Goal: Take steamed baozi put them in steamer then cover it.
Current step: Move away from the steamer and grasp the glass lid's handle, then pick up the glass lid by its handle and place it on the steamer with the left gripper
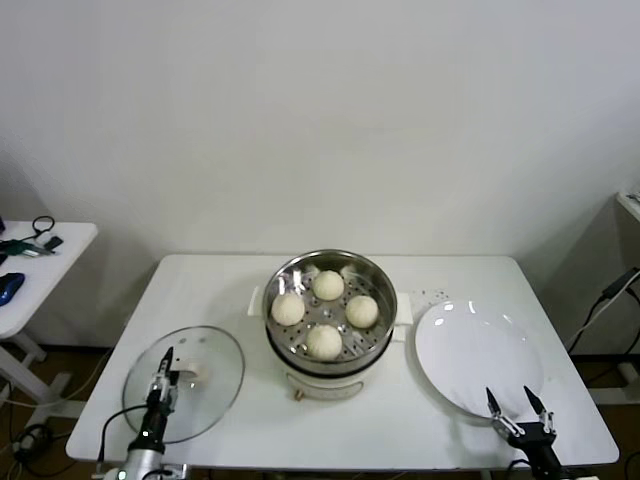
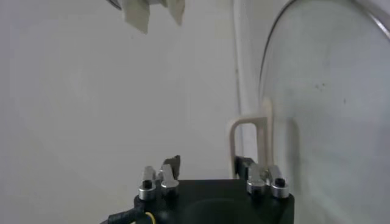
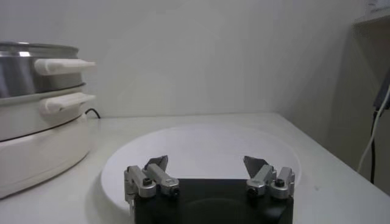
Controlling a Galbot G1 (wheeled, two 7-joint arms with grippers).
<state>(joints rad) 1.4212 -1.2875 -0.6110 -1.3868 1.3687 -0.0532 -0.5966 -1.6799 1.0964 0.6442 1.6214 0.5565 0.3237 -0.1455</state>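
1. While four round cream-white steamed baozi (image 1: 326, 312) sit on its perforated floor, we see the shiny round stainless-steel steamer (image 1: 372, 275) standing uncovered on its cream-white pot base at the table's middle.
2. Left of it we find the round clear glass cover (image 1: 215, 355) lying flat on the white table (image 1: 210, 285).
3. Our left gripper (image 1: 164, 379) points about level at the cover's cream-white handle (image 2: 248, 141), jaws around it; they do not pinch yet.
4. Our right gripper (image 1: 519, 405) waits with jaws spread at the near edge of the flat white plate (image 1: 470, 350), right of the steamer.
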